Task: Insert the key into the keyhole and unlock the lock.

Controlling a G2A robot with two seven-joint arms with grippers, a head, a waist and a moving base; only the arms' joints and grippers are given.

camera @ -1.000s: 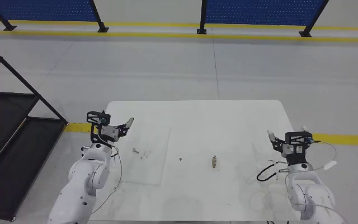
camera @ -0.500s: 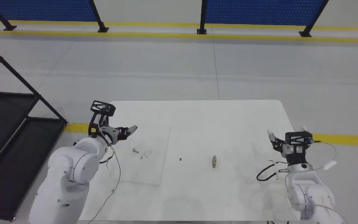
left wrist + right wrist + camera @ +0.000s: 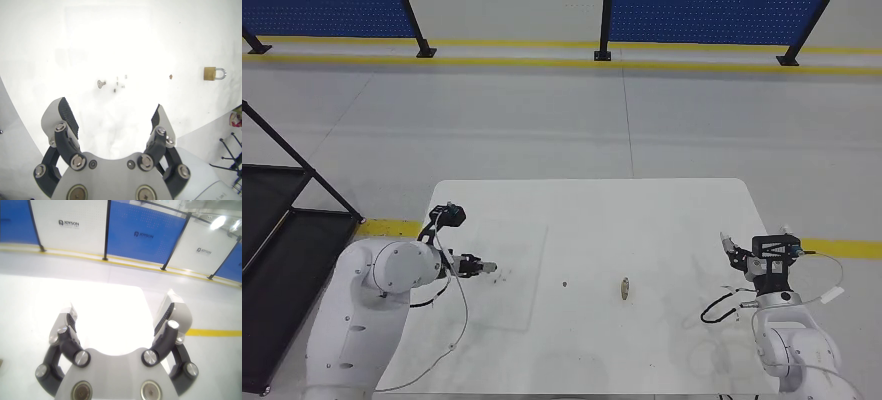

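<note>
A small silver key (image 3: pixel 100 83) lies flat on the white table (image 3: pixel 642 210), just ahead of my left gripper (image 3: pixel 111 106), which hangs open above the tabletop with nothing between its fingers. In the top view the left gripper (image 3: pixel 480 267) is at the table's left side, pointing toward the middle. A brass padlock (image 3: pixel 214 73) with a silver shackle lies on its side farther on, near the table's middle (image 3: pixel 625 289). My right gripper (image 3: pixel 122 302) is open and empty at the table's right edge (image 3: pixel 729 246), far from both.
Tiny dark specks (image 3: pixel 117 83) lie beside the key, and a brown crumb (image 3: pixel 170 76) sits between key and padlock. A black cable (image 3: pixel 722 305) loops by the right arm. A black rack (image 3: pixel 272 230) stands off the table's left.
My left arm has swung in and lowered its gripper from the table's left edge toward the key. The right arm has kept still.
</note>
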